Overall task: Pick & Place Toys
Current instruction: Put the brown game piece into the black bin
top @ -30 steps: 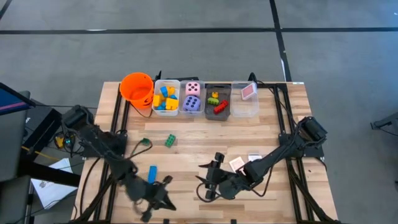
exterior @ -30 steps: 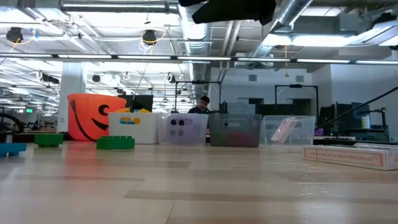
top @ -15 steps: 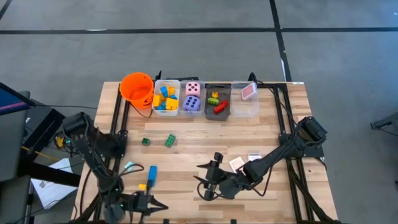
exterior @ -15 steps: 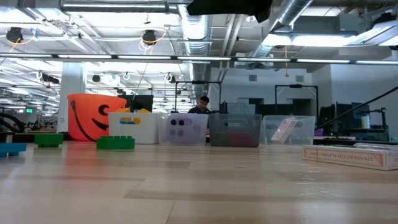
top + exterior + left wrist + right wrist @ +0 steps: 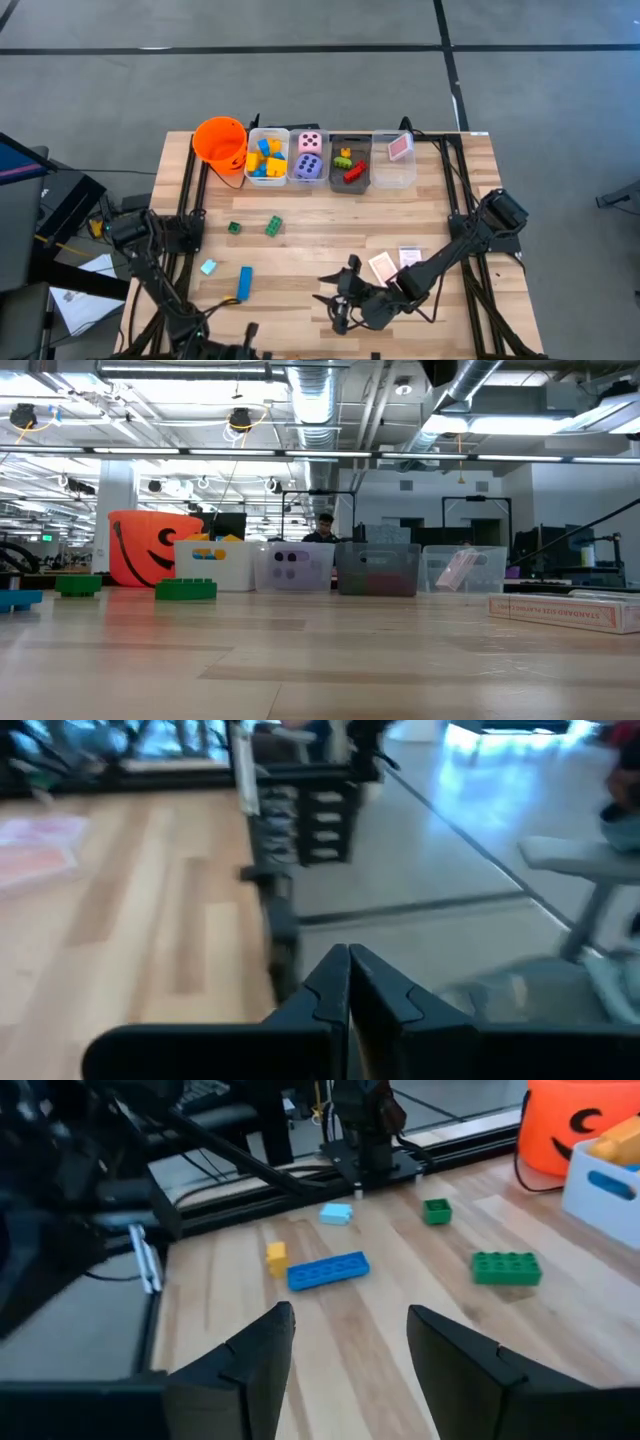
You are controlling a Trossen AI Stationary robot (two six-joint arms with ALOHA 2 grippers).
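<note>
The right gripper [image 5: 335,300] hangs well above the front middle of the wooden counter [image 5: 300,250]. Its fingers [image 5: 265,1355] are apart and nothing is between them. The left gripper [image 5: 348,982] sits at the front left edge of the counter, and its fingers are pressed together with nothing held.

Some toys lie loose on the left half of the counter. A long blue block [image 5: 244,282] lies near the front, with a small yellow block [image 5: 277,1257] just beside it in the right wrist view. A light blue block [image 5: 208,267] sits close by. Farther back there is a small dark green block [image 5: 233,228] and a bigger green block [image 5: 273,227].

Two pink-white cards [image 5: 383,267] lie on the right side, near the right arm.

At the back of the counter there is an orange bucket [image 5: 220,142]. Next to it stand four bins in a row. The first bin [image 5: 266,158] holds yellow and blue blocks. The second holds a pink die [image 5: 311,143] and a purple die [image 5: 309,166]. The grey bin [image 5: 350,162] holds red, yellow and green blocks. The last clear bin [image 5: 394,160] holds a card.
</note>
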